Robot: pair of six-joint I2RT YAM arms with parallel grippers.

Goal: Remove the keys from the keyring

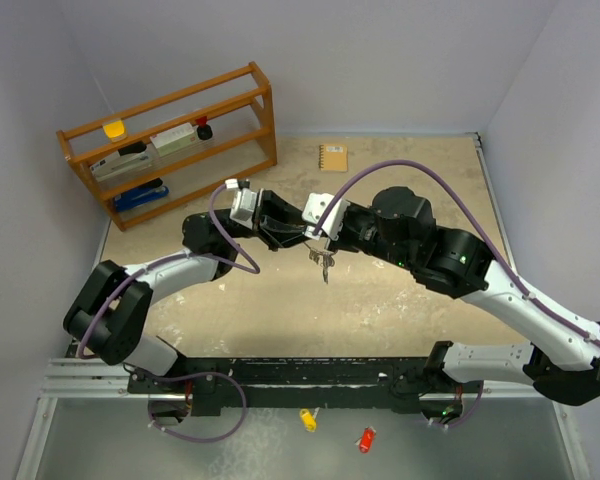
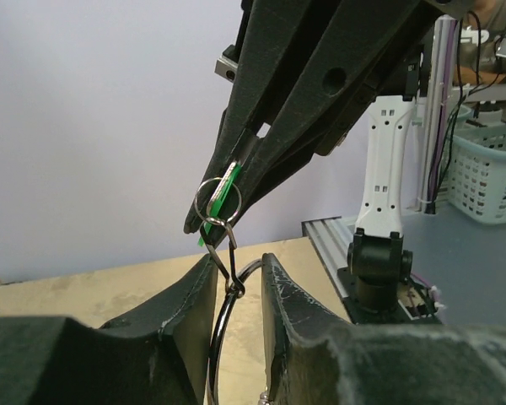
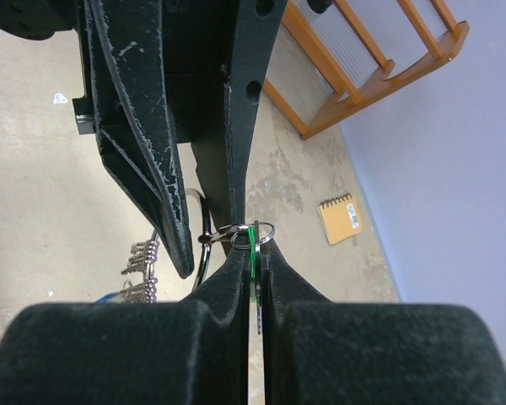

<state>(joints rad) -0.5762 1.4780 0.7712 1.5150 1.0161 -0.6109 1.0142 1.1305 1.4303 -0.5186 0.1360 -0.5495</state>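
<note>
Yellow and red come nearest: a yellow tag (image 1: 307, 418) and a red tag (image 1: 365, 440) lie a little apart on the grey strip in front of the arm bases. Neither arm is near them.

Beyond the bases, both arms reach in over the sandy table (image 1: 280, 310) and meet nose to nose above its middle.

The right gripper (image 3: 255, 257) has its fingers pressed together on the green-tag key (image 3: 253, 251). The thin green plastic stands edge-on in the seam between the pads. A small split ring (image 2: 201, 199) sits at the tag's far end, just past the fingertips. From it a wire clasp (image 2: 223, 253) runs down to the keyring (image 2: 217, 346).

The keyring stands in the gap of the left gripper (image 2: 238, 268). Its fingers are a narrow way apart, one on each side of the silver wire, and the wire runs close along the inner faces. They are not pressed together on it. The tips of the two grippers nearly touch, with the clasp spanning the space between them. A cluster of small metal bits (image 3: 139, 270) hangs from the keyring off to one side, clear of both pairs of fingers and above the table.

Farther back, a tan notebook (image 1: 332, 157) lies flat near the rear wall. A wooden shelf (image 1: 170, 140) stands in the far left corner, with small items on its tiers.
</note>
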